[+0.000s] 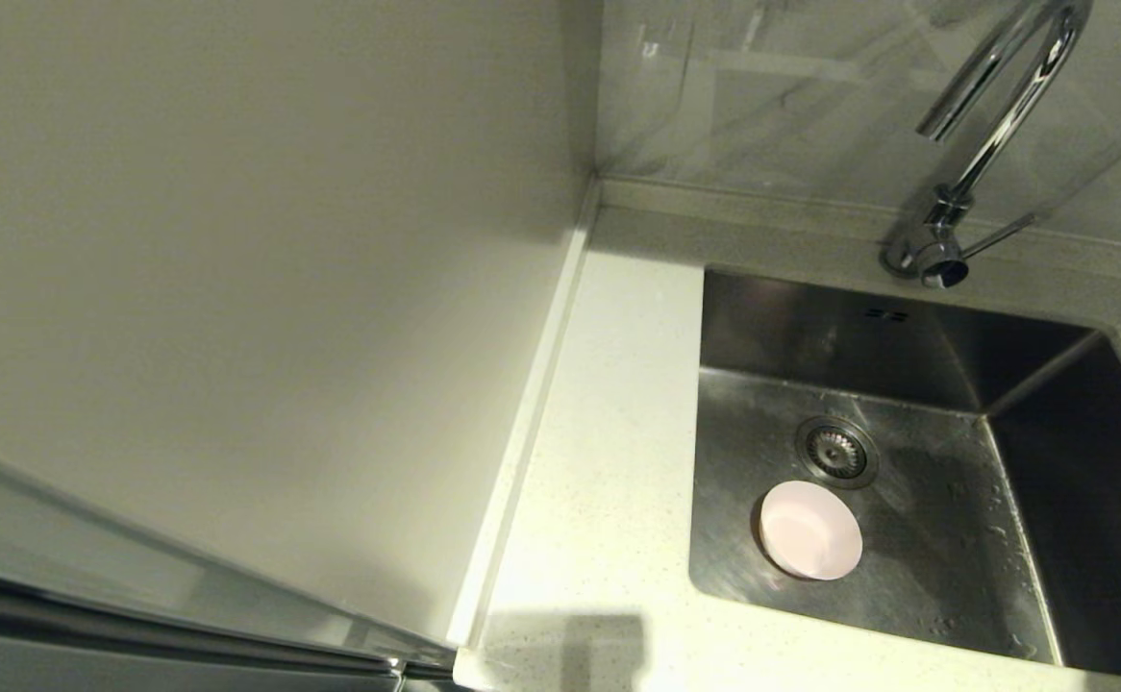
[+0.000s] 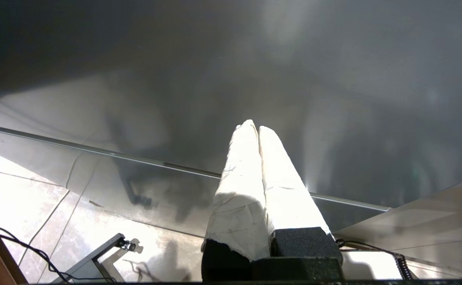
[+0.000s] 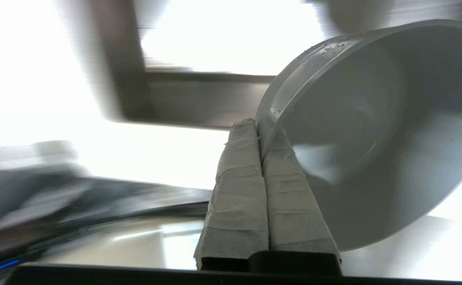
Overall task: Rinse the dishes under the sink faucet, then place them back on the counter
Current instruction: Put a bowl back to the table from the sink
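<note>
While the right gripper (image 3: 259, 130) pinches the wet rim of the pale grey-white round bowl (image 3: 373, 130), keep it level and lower it gently onto the speckled off-white counter (image 1: 609, 404).

the head view is evenly and softly lit and sharp. the faucet (image 1: 988, 125) carries bright glints, the far right of the sink (image 1: 1080, 500) falls into deep shadow, and a soft square shadow lies on the near counter (image 1: 609, 404). the left wrist view is dim above, with glare on the floor tiles (image 2: 25, 198). the right wrist view is blown out white behind and streaked with motion blur; the grey bowl (image 3: 373, 130) stays fairly sharp.
</note>
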{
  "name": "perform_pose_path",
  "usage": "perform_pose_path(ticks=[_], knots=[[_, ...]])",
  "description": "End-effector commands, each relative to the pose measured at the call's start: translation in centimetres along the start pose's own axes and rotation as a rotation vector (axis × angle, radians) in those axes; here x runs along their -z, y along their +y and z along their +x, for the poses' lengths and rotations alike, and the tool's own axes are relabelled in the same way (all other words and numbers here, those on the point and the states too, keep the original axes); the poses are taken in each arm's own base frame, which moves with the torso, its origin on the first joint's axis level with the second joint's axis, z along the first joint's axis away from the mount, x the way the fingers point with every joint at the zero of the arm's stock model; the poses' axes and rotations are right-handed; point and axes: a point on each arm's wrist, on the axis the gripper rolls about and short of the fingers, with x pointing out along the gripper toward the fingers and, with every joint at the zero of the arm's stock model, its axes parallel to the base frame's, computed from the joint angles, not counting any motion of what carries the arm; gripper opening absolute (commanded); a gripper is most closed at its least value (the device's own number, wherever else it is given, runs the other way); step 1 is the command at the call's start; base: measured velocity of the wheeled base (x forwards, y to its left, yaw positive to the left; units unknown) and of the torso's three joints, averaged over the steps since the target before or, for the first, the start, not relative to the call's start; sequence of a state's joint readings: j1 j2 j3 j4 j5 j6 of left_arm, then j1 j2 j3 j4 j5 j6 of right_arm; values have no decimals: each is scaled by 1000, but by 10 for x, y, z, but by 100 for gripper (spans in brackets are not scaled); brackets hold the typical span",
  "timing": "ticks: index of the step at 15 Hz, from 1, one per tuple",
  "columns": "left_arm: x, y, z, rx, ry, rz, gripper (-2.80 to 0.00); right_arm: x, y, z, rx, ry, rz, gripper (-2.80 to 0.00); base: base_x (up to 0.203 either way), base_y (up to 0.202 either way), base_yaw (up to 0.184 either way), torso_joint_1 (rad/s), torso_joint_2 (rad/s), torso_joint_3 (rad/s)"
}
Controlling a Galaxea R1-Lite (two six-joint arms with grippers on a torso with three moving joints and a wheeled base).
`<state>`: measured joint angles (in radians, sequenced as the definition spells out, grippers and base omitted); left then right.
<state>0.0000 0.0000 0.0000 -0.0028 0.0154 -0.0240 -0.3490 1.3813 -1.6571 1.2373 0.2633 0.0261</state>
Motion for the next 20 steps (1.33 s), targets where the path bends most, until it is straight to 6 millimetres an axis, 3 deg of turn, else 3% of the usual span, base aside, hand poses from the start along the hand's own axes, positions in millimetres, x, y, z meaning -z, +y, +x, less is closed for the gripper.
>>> perform_pose_path(ticks=[1,3,5,10,13,16,20], knots=[[0,0,0,-1,-3,-1,-280,9,-20,-11,184,-1,-140,-280,0,0,0,0,0,0],[0,0,0,1,-3,-1,-280,13,-31,-10,247,25,-121,-280,0,0,0,0,0,0],[0,0,0,0,-3,-1,-280,12,-45,3,280,56,-83,-280,0,0,0,0,0,0],[0,0,0,0,-3,-1,-280,-24,-98,88,445,19,-86,-280,0,0,0,0,0,0],[0,0,0,0,-3,-1,-280,-41,-124,127,541,-31,-103,-280,0,0,0,0,0,0],[0,0,0,0,-3,-1,-280,-42,-144,141,574,2,-94,-280,0,0,0,0,0,0],[0,0,0,2,-3,-1,-280,-43,-164,145,609,-6,-89,-280,0,0,0,0,0,0]])
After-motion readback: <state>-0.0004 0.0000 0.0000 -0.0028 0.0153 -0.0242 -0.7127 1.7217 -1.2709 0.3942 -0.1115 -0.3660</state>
